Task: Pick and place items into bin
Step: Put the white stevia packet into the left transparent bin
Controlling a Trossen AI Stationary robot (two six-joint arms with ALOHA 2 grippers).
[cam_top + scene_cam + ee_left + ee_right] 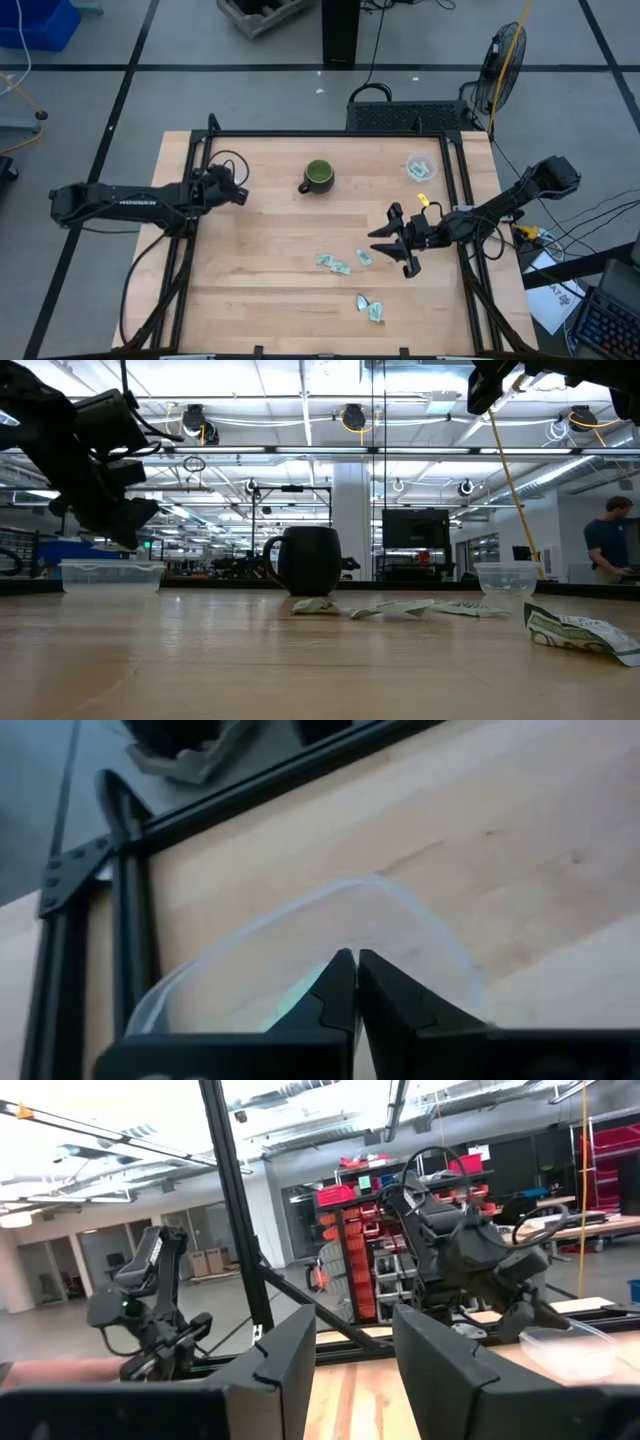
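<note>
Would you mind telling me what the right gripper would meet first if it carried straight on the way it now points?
Probably nothing nearby. The right gripper, jaws open, points level across the table toward the left arm. It sits above the packets, so its path looks free until that arm, though depth is uncertain.

No text could be read. The left arm bore a pale lettering strip along its link, too small to make out. The packets on the desk showed dark print on their wrappers, but no letters could be told. The mug showed no label. Papers on the floor past the desk's right edge carried print that was illegible, and the screen in the room behind was dark.
</note>
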